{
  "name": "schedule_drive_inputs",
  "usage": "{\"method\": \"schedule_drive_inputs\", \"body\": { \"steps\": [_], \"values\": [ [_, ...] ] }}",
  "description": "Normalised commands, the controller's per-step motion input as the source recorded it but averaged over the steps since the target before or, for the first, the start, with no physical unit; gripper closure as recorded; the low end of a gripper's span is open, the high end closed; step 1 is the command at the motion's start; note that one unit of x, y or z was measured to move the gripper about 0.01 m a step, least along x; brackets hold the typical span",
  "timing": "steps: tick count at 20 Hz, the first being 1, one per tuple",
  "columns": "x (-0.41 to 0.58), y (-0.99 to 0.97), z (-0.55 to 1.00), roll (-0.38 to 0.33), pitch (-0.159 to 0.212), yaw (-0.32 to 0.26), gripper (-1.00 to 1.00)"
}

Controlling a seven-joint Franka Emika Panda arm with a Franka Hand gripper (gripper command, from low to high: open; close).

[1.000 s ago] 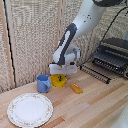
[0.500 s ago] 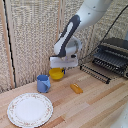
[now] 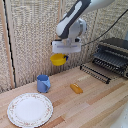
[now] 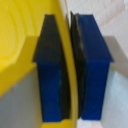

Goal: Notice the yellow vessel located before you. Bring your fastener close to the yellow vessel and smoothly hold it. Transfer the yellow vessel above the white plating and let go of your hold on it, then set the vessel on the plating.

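Two jaws pinch the yellow vessel's (image 3: 59, 59) rim, held above the table (image 3: 100, 107); no writing readable.

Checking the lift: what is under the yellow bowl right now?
Below the yellow bowl, held up by the gripper, there is only bare wooden table; the blue mug and white plate lie off to the exterior view's left. The bowl's inside is partly visible.

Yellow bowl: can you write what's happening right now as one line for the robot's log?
phase: carrying | gripper: shut on yellow bowl rim | bowl: lifted off table | white plate: empty, not reached | blue mug: untouched
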Motion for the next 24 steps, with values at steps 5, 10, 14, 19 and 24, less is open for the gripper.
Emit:
{"method": "schedule_drive_inputs", "body": {
  "steps": [5, 10, 14, 19, 24],
  "values": [
    [-0.001, 0.67, 0.77, 0.000, 0.009, 0.063, 1.00],
    [-0.117, 0.82, 0.48, 0.000, 0.000, 0.017, 1.00],
    [-0.291, 0.87, 0.04, 0.000, 0.000, 0.009, 1.00],
    [-0.491, 0.85, -0.14, 0.000, 0.000, 0.005, 1.00],
    [-0.584, 0.63, -0.42, 0.000, 0.000, 0.059, 1.00]
  ]
}}
